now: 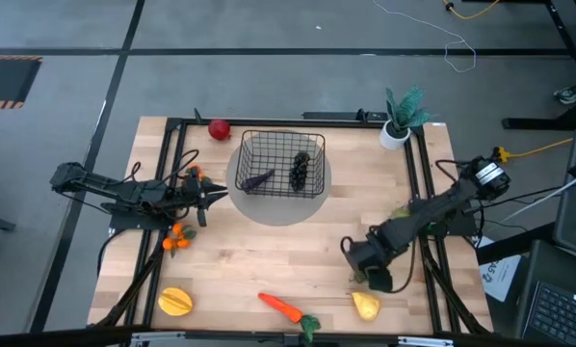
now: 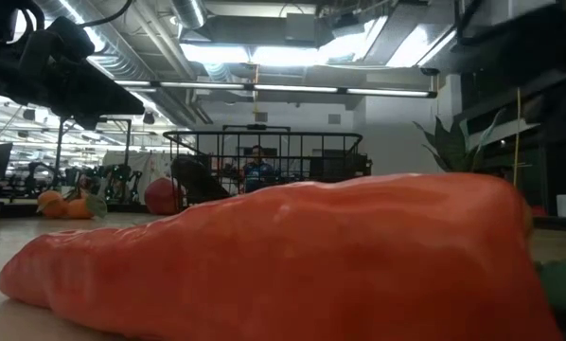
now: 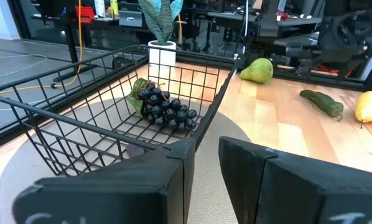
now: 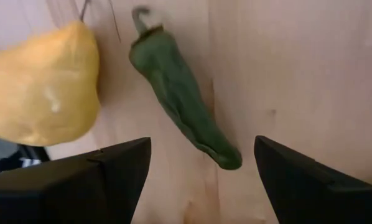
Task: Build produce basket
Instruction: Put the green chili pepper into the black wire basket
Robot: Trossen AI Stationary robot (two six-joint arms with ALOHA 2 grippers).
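We see the basket (image 1: pixel 280 162) at upper centre of the high view, on a round grey mat (image 1: pixel 278 204); the grapes (image 1: pixel 301 172) and the eggplant (image 1: pixel 257 179) already lie inside it. The rest of the produce is scattered on the table (image 1: pixel 269 251): the apple (image 1: pixel 219 129) just left of the basket, small oranges (image 1: pixel 176 239) at left, a yellow-orange fruit (image 1: pixel 175 302) at lower left, the carrot (image 1: pixel 281 307) at bottom centre, the yellow pear (image 1: pixel 366 306) at lower right.

The right gripper (image 4: pixel 201 165) hovers at lower right of the high view, its jaws spread wide and empty; in the right wrist view the green pepper-like vegetable (image 4: pixel 183 99) lies between the fingers, with the pear close beside it. We judge this the likely pick; the risk is that one finger comes down on the pear and knocks it off the table's near edge, or that the curved, smooth vegetable squirts out of a pinch near its tip.

The left gripper (image 3: pixel 201 171) sits just left of the basket, jaws narrowly parted with nothing between them; if it swings forward it could catch the wire rim and drag the basket off its mat.
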